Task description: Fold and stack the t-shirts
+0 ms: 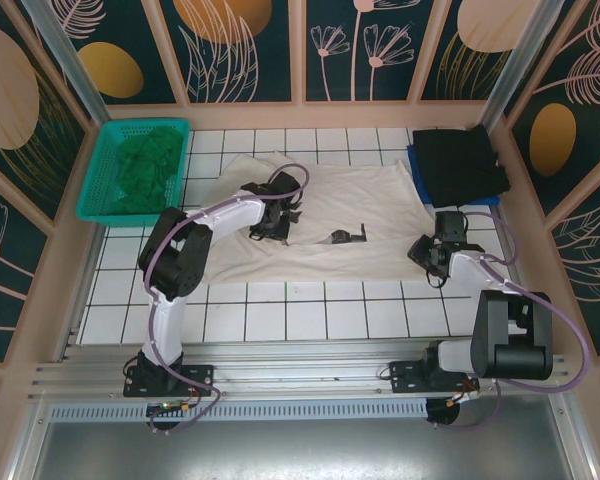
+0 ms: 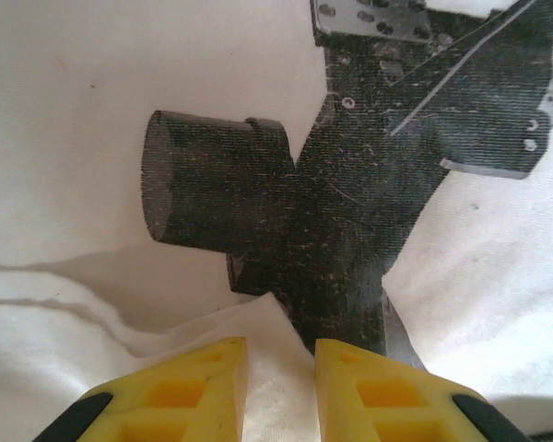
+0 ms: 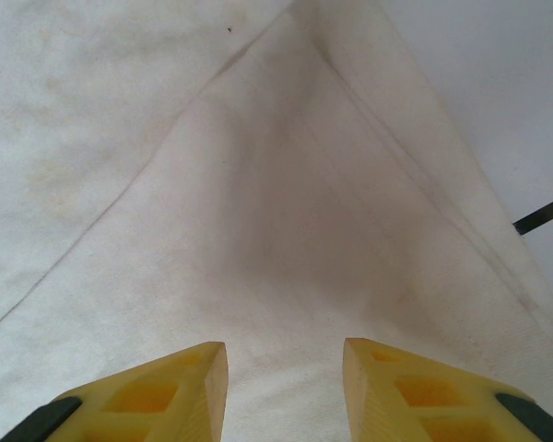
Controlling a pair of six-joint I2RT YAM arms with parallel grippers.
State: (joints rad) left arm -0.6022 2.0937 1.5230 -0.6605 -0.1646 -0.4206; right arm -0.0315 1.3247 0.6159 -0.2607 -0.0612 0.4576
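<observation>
The cream-white t-shirt (image 1: 365,200) lies spread across the middle of the tiled table, its dark print (image 1: 348,237) facing up. My left gripper (image 1: 277,222) rests on the shirt's left part. In the left wrist view its yellow fingers (image 2: 203,387) stand close together with a raised fold of the white cloth (image 2: 278,387) not yet pinched between them, just below the print (image 2: 350,203). My right gripper (image 1: 432,258) sits at the shirt's right edge, its fingers (image 3: 387,378) apart over flat white cloth (image 3: 258,184). A folded black t-shirt (image 1: 460,165) lies at the back right. A dark green t-shirt (image 1: 140,170) is bunched in the basket.
The teal mesh basket (image 1: 98,180) stands at the back left. A blue thing (image 1: 414,170) peeks from under the black shirt. Patterned walls close in the back and both sides. Bare white tiles (image 1: 310,315) run between the shirt and the arm bases.
</observation>
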